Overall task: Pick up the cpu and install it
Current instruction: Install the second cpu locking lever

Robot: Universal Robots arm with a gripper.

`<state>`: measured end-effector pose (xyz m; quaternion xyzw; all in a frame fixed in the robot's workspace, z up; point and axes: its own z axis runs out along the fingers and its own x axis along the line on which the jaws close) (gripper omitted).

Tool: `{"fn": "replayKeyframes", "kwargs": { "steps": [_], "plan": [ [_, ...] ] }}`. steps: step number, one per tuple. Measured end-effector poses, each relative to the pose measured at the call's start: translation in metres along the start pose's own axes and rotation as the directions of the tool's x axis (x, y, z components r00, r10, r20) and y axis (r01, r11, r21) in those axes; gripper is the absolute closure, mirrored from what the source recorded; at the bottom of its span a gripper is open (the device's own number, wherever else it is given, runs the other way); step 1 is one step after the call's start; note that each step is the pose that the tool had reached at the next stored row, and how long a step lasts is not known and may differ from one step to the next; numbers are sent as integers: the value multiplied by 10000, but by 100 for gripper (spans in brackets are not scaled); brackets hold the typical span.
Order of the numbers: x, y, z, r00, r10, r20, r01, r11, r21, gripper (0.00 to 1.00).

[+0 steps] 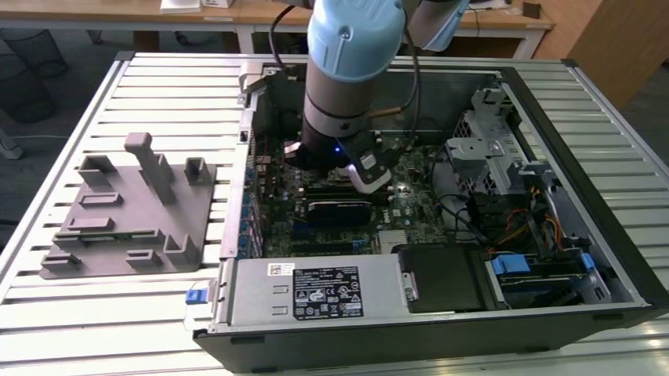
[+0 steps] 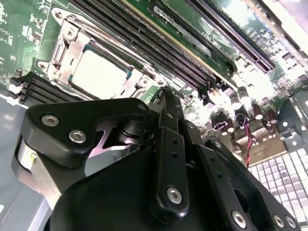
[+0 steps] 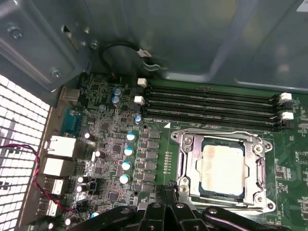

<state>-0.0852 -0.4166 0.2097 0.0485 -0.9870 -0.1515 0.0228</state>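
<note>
The cpu (image 3: 221, 166), a small square chip with a pale silver top, lies flat in its metal socket frame (image 3: 185, 159) on the green motherboard (image 3: 110, 144). In the second wrist view the cpu (image 2: 98, 72) lies just beyond my black gripper (image 2: 161, 92). The gripper (image 3: 166, 188) hangs close beside the socket's edge with its fingers pressed together and nothing between them. In the exterior view my arm (image 1: 350, 70) reaches down into the open computer case (image 1: 585, 157), over the middle of the board.
Memory slots (image 3: 211, 103) run along one side of the socket, and capacitors (image 3: 127, 151) stand on the other. The case wall (image 3: 192, 38) rises behind the slots. A grey tray with upright pegs (image 1: 125, 211) lies at the exterior view's left. A power supply (image 1: 303, 290) fills the case's near edge.
</note>
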Motion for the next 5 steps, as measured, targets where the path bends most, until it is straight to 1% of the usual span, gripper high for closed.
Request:
{"fn": "replayKeyframes", "kwargs": {
  "steps": [5],
  "plan": [
    [1,14,-45,10000,0,1,0,10000,-5,89]
  ]
}}
